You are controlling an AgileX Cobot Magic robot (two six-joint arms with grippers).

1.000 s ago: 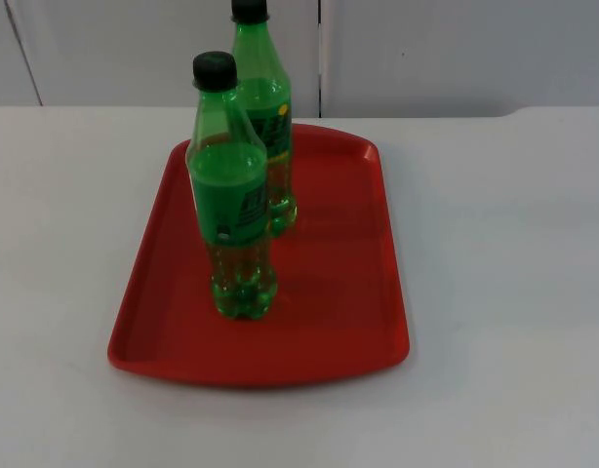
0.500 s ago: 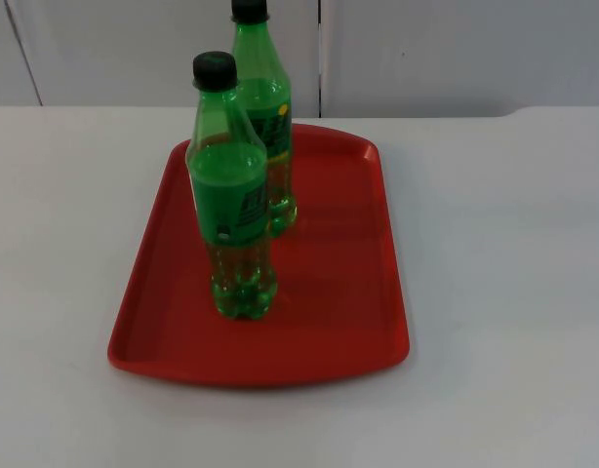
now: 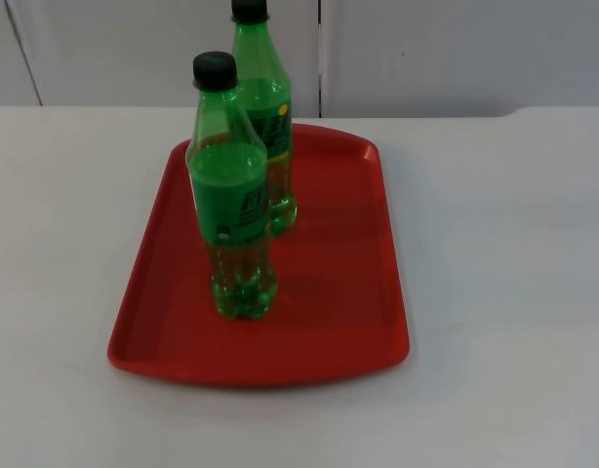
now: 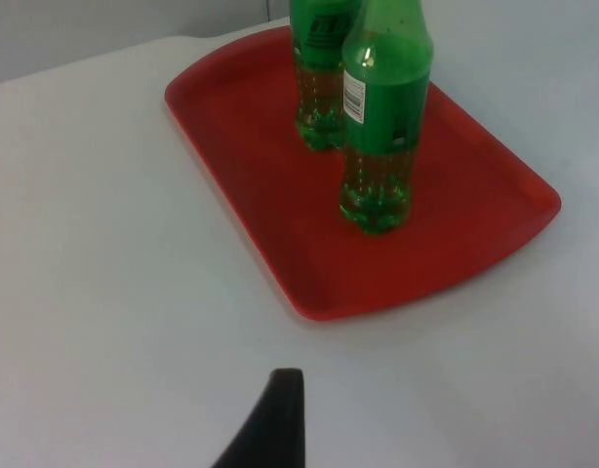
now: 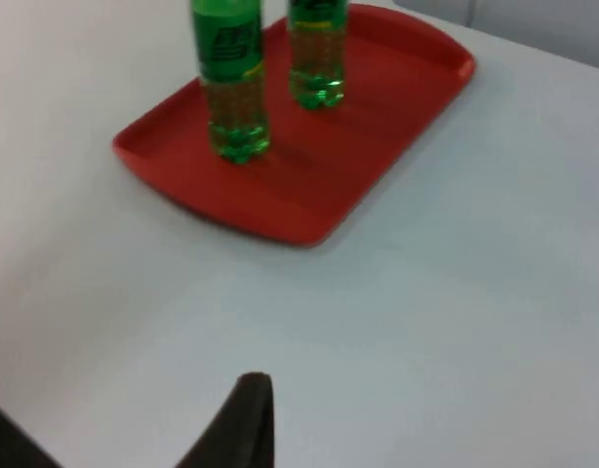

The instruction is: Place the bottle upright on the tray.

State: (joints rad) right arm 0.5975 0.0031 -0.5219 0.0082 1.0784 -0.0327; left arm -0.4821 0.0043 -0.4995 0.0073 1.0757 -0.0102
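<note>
White surface [image 3: 514, 292] runs back to a grey partition wall [image 3: 456, 54], and on it lies a red tray [image 3: 348, 292] with a raised rim. Two green bottles with black caps stand upright on the tray, one behind the other and close together without clearly touching. The near bottle [image 3: 236, 210] carries a green label around its middle, with bare tray floor all around its base; the far bottle [image 3: 265, 117] stands just beyond it, toward the wall end of the tray, its label showing some yellow. The left arm waits well back from the tray while the right arm moves. Ahead of the left end effector [image 4: 270, 419], of which one black fingertip is visible over bare surface, the tray lies well apart, with the two bottles standing on it; I cannot tell how far its fingers are parted, and nothing visible is in them. The right end effector [image 5: 236, 419] shows two dark fingertips above bare surface, with the tray and both bottles well ahead of it; it is open, and it has hold of nothing that I can see.
</note>
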